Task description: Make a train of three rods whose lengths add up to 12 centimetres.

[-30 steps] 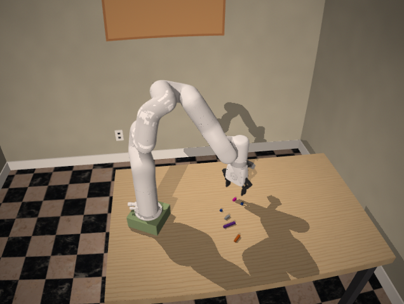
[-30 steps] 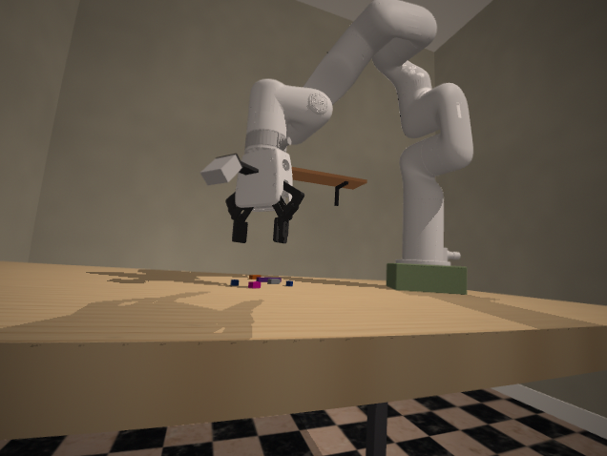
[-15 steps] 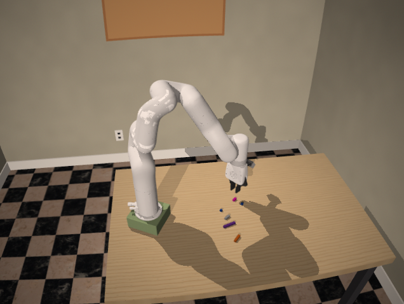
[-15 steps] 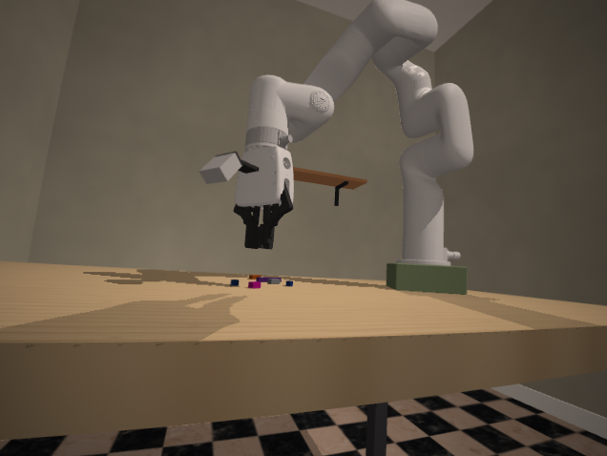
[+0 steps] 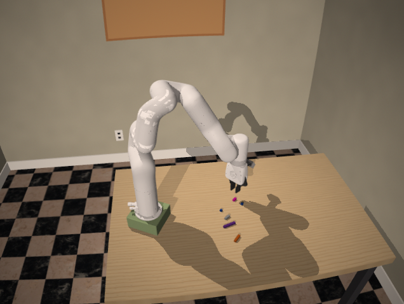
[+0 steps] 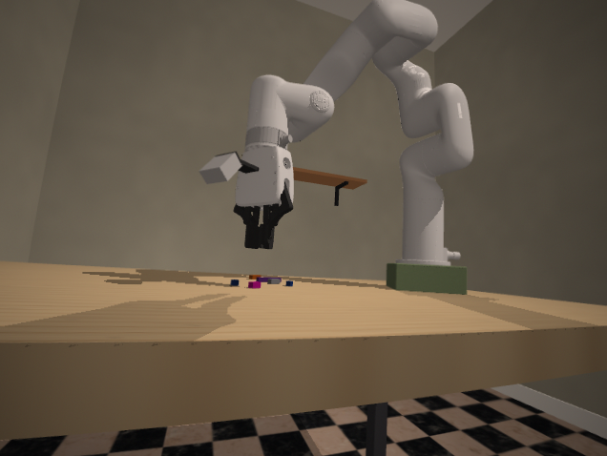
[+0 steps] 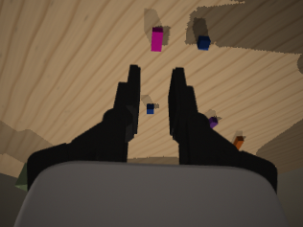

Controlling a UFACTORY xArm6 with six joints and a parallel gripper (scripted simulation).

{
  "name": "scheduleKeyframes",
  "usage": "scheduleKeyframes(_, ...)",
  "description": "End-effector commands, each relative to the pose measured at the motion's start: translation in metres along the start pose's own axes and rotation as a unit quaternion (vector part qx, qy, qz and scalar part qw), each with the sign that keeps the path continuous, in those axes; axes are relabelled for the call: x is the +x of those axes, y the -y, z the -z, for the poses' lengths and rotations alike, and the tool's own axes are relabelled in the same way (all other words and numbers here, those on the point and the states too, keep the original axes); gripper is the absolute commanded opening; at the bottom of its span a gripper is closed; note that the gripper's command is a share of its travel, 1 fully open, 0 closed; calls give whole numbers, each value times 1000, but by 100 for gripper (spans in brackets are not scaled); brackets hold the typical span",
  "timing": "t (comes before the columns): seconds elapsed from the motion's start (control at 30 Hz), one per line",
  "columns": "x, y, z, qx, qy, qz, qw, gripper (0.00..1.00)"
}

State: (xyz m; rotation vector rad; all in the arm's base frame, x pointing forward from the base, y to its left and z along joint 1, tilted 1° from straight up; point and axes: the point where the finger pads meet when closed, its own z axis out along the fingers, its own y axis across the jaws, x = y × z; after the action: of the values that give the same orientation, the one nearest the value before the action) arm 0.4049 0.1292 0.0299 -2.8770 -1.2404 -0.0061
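White rounded arm [image 5: 202,122] [image 6: 343,63], black-fingered claw [image 5: 237,186] [image 6: 259,244] [image 7: 155,81], grey wrist band [image 6: 264,135]

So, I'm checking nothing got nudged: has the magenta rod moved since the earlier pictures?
No: the magenta rod lies at the same spot relative to the green base block.
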Motion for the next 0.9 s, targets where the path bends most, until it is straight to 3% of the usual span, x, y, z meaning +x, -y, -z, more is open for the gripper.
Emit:
scheduleKeyframes(0.0,1,-1,1,-1,-2,0,1000,24)
scheduleKeyframes(0.87,1,-1,-9,-1,-2,0,1000,24)
